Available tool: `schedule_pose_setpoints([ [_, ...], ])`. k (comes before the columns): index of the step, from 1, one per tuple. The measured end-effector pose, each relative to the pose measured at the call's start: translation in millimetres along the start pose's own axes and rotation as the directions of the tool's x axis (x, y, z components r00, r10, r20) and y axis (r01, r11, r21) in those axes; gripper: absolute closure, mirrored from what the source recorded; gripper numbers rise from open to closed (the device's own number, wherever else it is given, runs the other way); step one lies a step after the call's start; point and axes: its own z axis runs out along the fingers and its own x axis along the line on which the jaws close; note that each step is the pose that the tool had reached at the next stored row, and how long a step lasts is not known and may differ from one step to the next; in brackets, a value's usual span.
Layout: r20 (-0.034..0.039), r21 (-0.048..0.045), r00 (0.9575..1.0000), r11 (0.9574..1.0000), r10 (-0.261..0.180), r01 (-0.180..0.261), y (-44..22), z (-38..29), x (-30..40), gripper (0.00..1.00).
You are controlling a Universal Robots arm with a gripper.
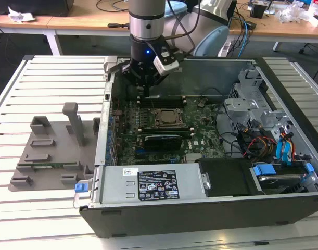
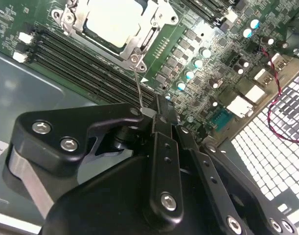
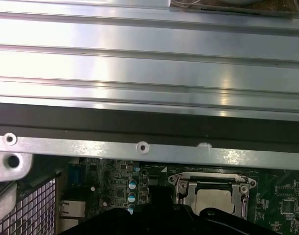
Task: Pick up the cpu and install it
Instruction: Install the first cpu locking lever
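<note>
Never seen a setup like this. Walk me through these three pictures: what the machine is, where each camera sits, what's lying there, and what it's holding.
The machine is a single robot arm with a gripper at its end. The exterior view is taken from a camera standing off the arm; the two wrist views come from cameras riding on the arm, looking down past the gripper.

An open computer case lies on a slatted metal table, with its green motherboard exposed. Beside the case, towards the exterior view's left, sits a grey parts holder.

The cpu, a silver-grey square, already sits in its socket on the board; the first wrist view shows it too. The gripper hangs above the board near the socket, and I see the end of the socket's thin metal lever at its fingertips, which look closed together.
</note>
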Motion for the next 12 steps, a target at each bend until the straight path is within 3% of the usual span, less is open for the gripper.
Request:
schedule_pose_setpoints([
  [12,-0.0012,0.0001,1.0,1.0,0.0,0.0,-1.2,0.1,-21.9,0.89],
])
